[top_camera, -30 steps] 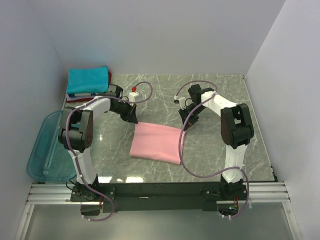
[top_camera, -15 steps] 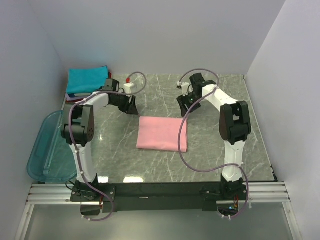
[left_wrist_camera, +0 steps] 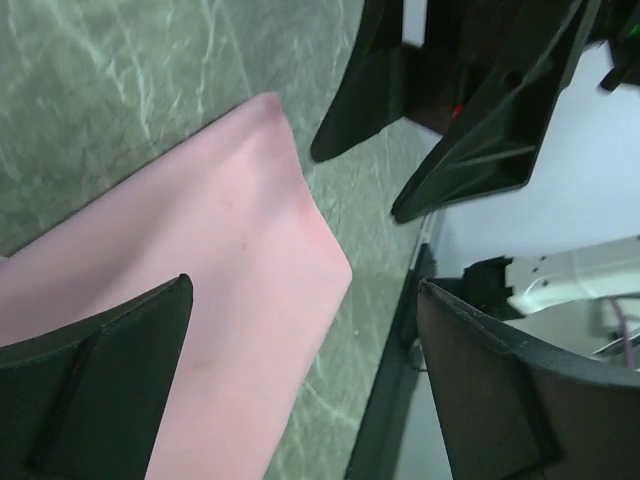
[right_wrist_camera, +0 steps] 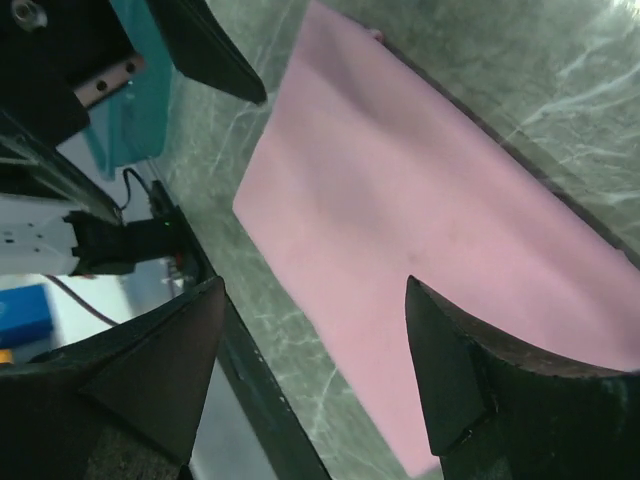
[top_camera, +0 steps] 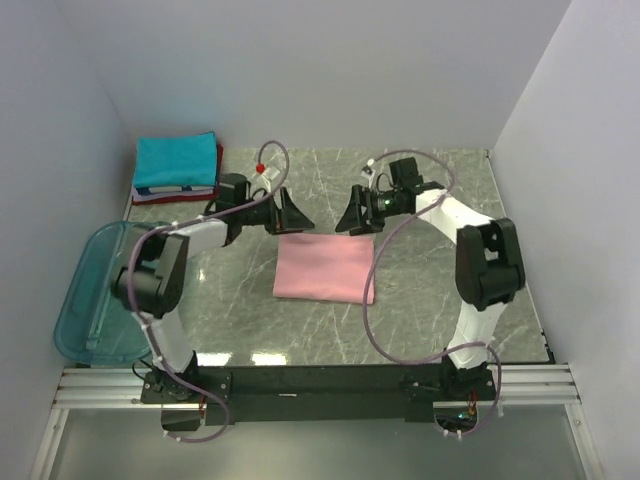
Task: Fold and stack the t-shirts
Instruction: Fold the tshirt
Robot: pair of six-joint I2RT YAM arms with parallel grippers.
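A light pink t-shirt (top_camera: 325, 268) lies folded in a flat rectangle on the marble table (top_camera: 430, 300). It also fills the left wrist view (left_wrist_camera: 200, 300) and the right wrist view (right_wrist_camera: 420, 200). My left gripper (top_camera: 291, 214) hovers just beyond the shirt's far left corner, open and empty (left_wrist_camera: 305, 288). My right gripper (top_camera: 354, 214) hovers beyond the far right corner, also open and empty (right_wrist_camera: 315, 283). The two grippers face each other. A folded teal t-shirt (top_camera: 176, 160) tops a stack with red and white edges (top_camera: 172, 191) at the back left.
A translucent blue bin (top_camera: 95, 295) sits at the table's left edge, beside the left arm. White walls close in the back and both sides. A black rail (top_camera: 320, 380) runs along the near edge.
Both grippers opened and let go of the pink shirt's far edge, then rose and turned toward each other. The shirt settled squarer and slightly right.
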